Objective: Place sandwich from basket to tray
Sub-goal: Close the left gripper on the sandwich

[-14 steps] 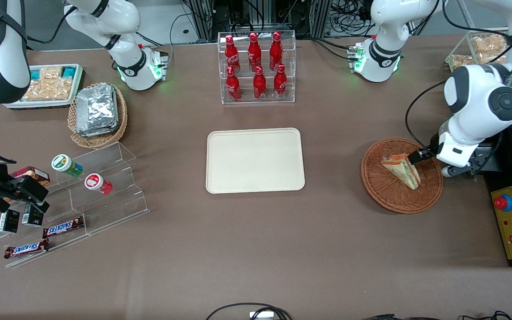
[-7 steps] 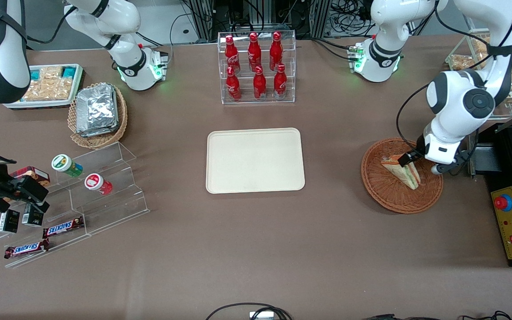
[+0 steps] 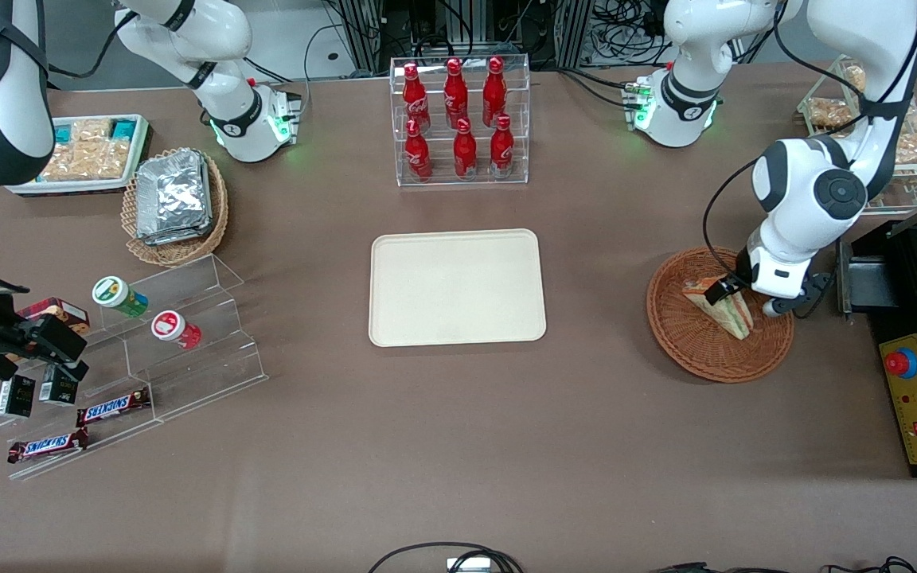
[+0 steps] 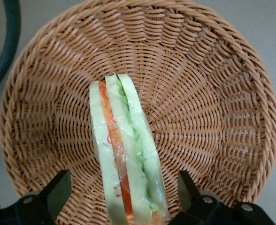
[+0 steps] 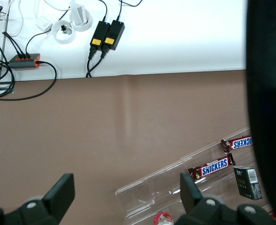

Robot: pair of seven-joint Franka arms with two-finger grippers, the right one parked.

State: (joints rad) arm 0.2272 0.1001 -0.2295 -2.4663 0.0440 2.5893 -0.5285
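One sandwich stands on edge in the basket at the right of the front view, well apart from the tray at centre frame. Only the wrist view shows the gripper spread wide, its fingers flanking the sandwich without touching it.
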